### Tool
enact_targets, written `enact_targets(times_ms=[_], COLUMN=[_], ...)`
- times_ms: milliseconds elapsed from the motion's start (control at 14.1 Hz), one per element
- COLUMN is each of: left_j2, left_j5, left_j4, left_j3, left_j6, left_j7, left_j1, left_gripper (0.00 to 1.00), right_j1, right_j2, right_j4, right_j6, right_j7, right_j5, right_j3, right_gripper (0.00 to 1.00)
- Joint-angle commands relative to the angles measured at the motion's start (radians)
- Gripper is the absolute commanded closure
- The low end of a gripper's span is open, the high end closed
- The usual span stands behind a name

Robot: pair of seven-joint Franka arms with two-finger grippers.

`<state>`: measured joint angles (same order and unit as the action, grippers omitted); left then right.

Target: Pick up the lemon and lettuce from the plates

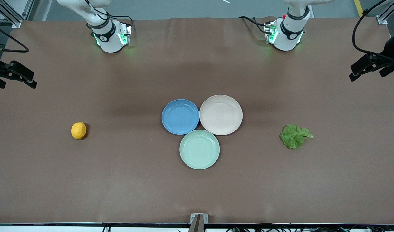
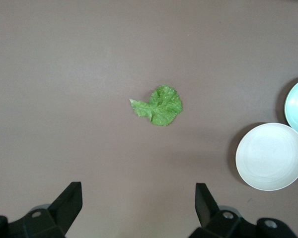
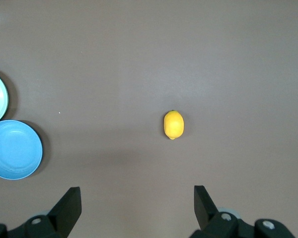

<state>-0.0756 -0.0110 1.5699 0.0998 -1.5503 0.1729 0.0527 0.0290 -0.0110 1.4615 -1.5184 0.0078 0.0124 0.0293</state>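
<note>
Brown matte table cover [image 1: 197, 64], slightly wrinkled near the robot bases, reaching to the left and right edges of the front view. Aluminium frame posts [image 1: 10, 13] at the corners, black cables [image 1: 361, 35] hanging at the left arm's end, one small metal bracket [image 1: 198, 218] at the table edge closest to the front camera.

Three plates, clustered at the middle and touching each other: one blue plate [image 1: 180, 116], one beige-cream plate [image 1: 221, 114] beside it toward the left arm's end, one pale mint-green plate [image 1: 199, 149] nearer to the front camera than both. All three bare.

One lemon [image 1: 78, 130], lying directly on the table cover toward the right arm's end, well apart from the blue plate. One lettuce [image 1: 294, 136] leaf, flat on the cover toward the left arm's end, well apart from the beige-cream plate.

Two arms, both raised and waiting above their ends of the table. Left gripper [image 2: 138, 208] high over the cover near the lettuce, fingers spread wide, holding nothing. Right gripper [image 3: 137, 207] high over the cover near the lemon, fingers also spread wide, holding nothing.
</note>
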Motion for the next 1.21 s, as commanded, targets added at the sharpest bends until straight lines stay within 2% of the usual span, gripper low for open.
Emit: enact_targets(times_ms=[0,142,497,1135], left_j2=[-0.015,-0.020,0.003,-0.004], left_j5=[0.003,0.005,0.005,0.003], left_j4=[0.015,0.019,0.015,-0.031], left_j3=[-0.003,0.023,0.029,0.038], left_j6=[0.009,0.013,-0.040,0.035], left_j7=[-0.004,-0.001,-0.015,-0.072], left_j1=[-0.019,-0.016,-0.016,-0.013], left_gripper=[0.00,0.00,0.00,0.00], right_j1=[0.008,0.008,0.009,0.009], right_j2=[-0.012,-0.012,-0.012,-0.012], right_j4=[-0.021,-0.021,-0.021,-0.021], right_j6=[0.007,0.007,0.009,0.009], right_j7=[0.003,0.003,0.003,0.003], right_j5=[-0.012,-0.012,-0.012,-0.012], right_j3=[0.004,0.004,0.004,0.004], right_gripper=[0.00,0.00,0.00,0.00])
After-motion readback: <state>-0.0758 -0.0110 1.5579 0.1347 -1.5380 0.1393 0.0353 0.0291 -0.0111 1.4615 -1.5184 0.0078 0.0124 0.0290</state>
